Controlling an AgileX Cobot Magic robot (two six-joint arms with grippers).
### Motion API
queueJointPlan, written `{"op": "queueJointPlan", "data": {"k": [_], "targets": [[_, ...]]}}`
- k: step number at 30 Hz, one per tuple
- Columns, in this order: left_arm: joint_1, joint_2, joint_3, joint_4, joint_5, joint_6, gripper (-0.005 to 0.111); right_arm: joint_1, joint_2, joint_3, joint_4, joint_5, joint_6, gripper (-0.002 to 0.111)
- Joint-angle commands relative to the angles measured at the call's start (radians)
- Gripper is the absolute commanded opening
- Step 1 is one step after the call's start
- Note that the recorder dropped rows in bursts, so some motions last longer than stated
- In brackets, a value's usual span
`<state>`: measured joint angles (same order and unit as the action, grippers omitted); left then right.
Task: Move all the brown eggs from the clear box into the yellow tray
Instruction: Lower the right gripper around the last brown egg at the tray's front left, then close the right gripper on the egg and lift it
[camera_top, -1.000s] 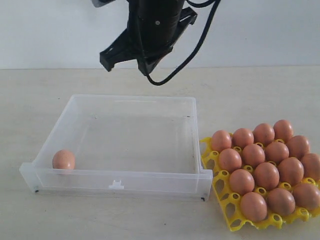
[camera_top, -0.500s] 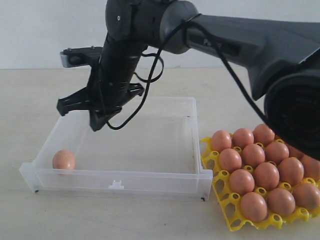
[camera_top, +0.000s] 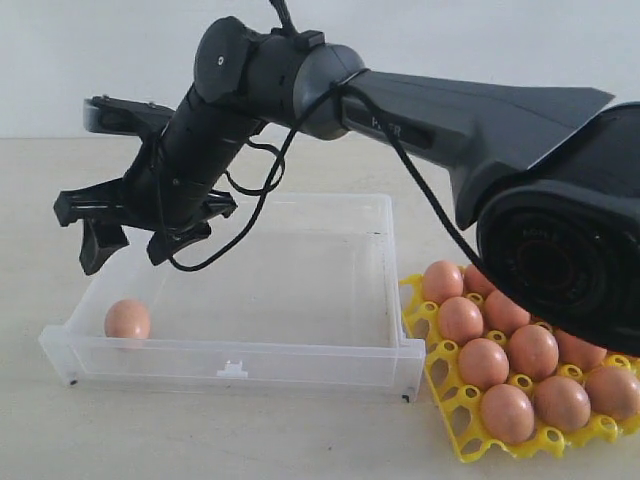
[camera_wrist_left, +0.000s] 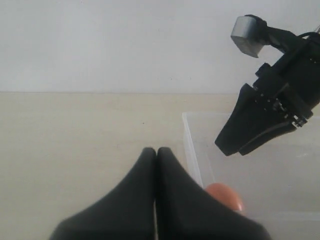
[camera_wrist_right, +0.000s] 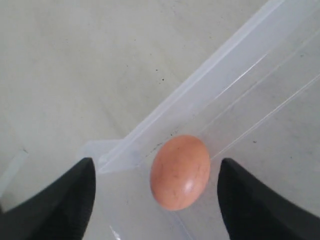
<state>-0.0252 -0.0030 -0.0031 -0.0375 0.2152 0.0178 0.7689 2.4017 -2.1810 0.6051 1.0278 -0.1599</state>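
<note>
One brown egg (camera_top: 127, 320) lies in the clear box (camera_top: 240, 362), at the box's front left corner in the lower left of the exterior view, close to the left wall. The right gripper (camera_top: 128, 252) hangs above it with its two black fingers (camera_top: 95, 255) spread wide and nothing between them. The right wrist view looks down on the egg (camera_wrist_right: 180, 171), which sits between the parted fingers, clear of both and beside the box's wall (camera_wrist_right: 215, 75). The arm (camera_top: 450, 110) carrying this gripper reaches across from the right side of the exterior frame. The yellow tray (camera_top: 462, 442) sits in the lower right, just beside the box's front right corner. Its cups are filled with other brown eggs (camera_top: 533, 350), and the arm's dark housing hides some of them. The left gripper (camera_wrist_left: 156, 152) has its fingers pressed together, holding nothing, over the pale tabletop (camera_wrist_left: 75, 140) just outside the box.
</note>
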Motion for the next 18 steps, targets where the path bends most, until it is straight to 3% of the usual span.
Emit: {"op": "queueJointPlan", "data": {"k": [1, 18], "targets": [[-0.008, 0.003, 0.003, 0.0, -0.01, 0.002, -0.004, 0.019, 0.03, -0.004, -0.04, 0.01, 0.032, 0.066], [-0.008, 0.003, 0.003, 0.0, -0.008, 0.002, -0.004, 0.018, 0.127, -0.004, -0.064, -0.034, 0.07, 0.065]]}}
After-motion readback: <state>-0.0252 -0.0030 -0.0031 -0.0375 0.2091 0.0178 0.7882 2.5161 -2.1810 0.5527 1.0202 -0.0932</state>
